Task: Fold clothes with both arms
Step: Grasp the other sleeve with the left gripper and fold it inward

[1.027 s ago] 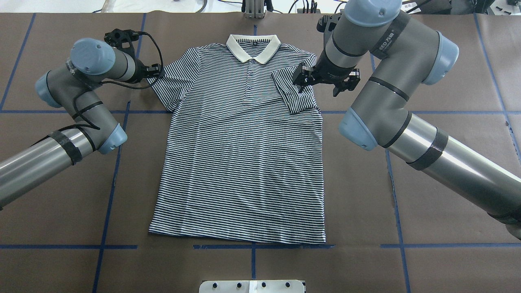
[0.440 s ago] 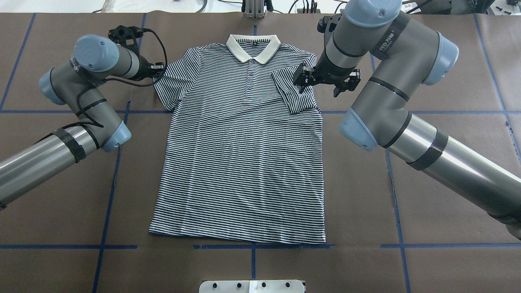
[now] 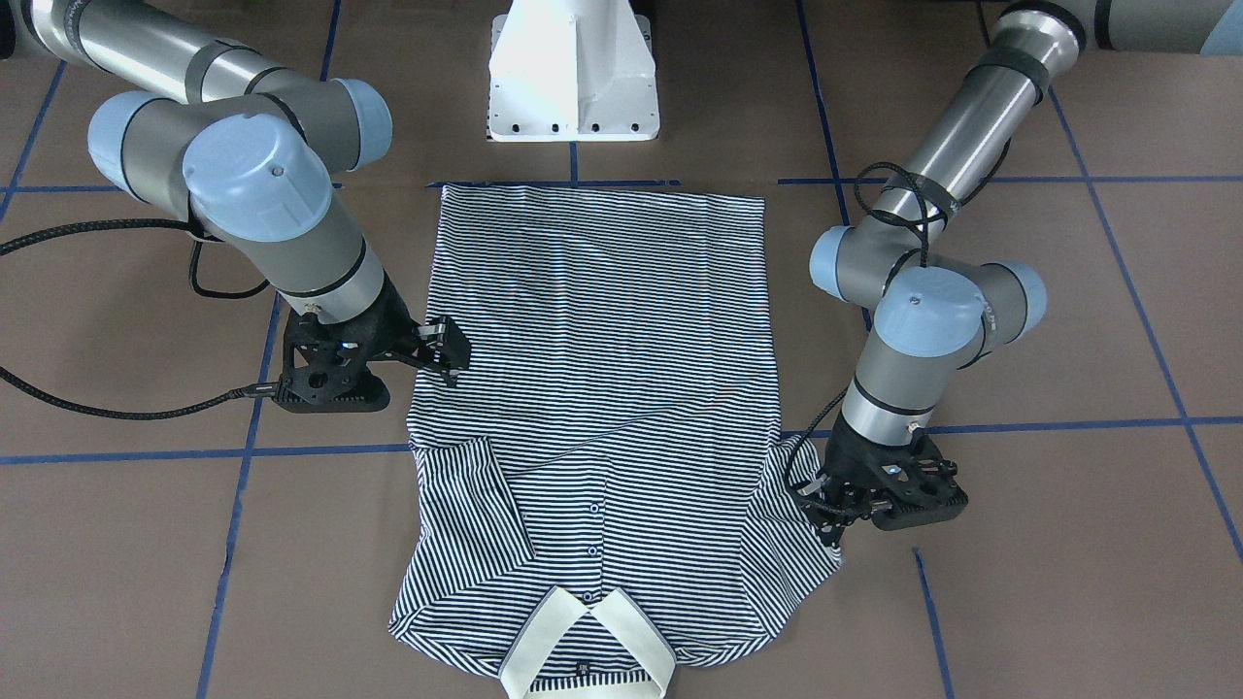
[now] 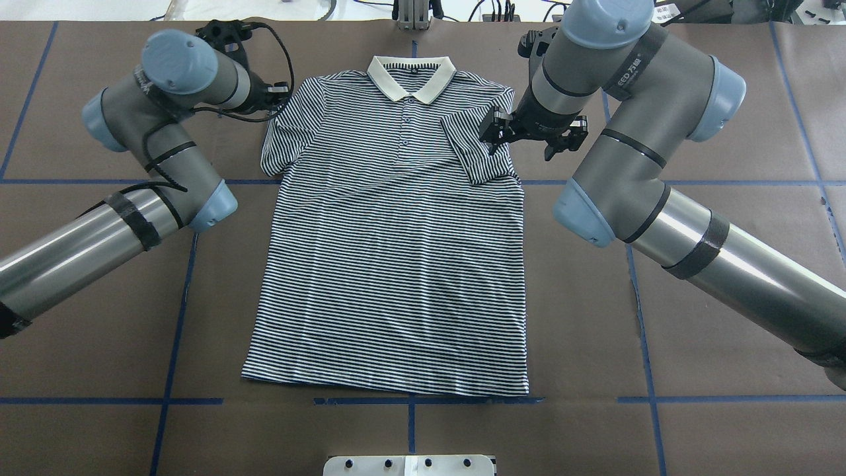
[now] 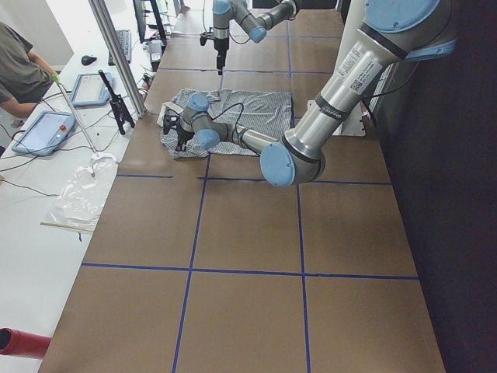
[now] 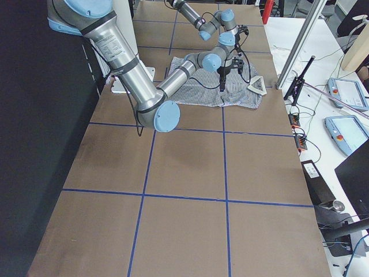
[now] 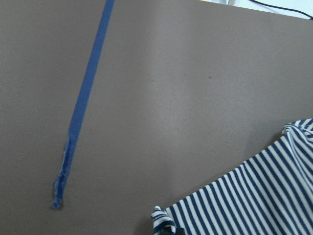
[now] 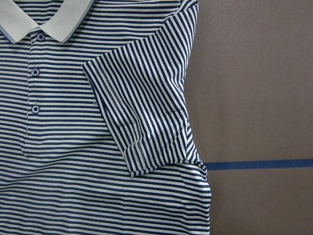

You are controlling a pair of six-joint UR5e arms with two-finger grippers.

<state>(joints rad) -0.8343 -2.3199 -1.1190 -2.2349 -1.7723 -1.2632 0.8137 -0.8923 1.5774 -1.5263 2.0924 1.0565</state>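
The navy-and-white striped polo shirt (image 4: 396,264) lies flat, front up, cream collar (image 4: 411,76) at the far edge. Its sleeve on my right side (image 4: 479,149) is folded inward onto the chest and shows in the right wrist view (image 8: 142,112). My right gripper (image 3: 447,348) hovers open and empty beside that sleeve, over the shirt's edge. My left gripper (image 3: 823,505) is shut on the hem of the other sleeve (image 4: 291,125), pulled in toward the body. The left wrist view shows that sleeve (image 7: 254,196) with a bunched corner at the bottom edge.
The table is covered in brown paper with blue tape lines (image 4: 192,291). The white pedestal base (image 3: 573,78) stands just behind the shirt's hem. An operator (image 5: 19,70) sits at a side bench with tablets, beyond the collar end.
My left arm has swung toward the far side and inward, drawing the sleeve it holds in toward the shirt's body. The right arm has barely moved.
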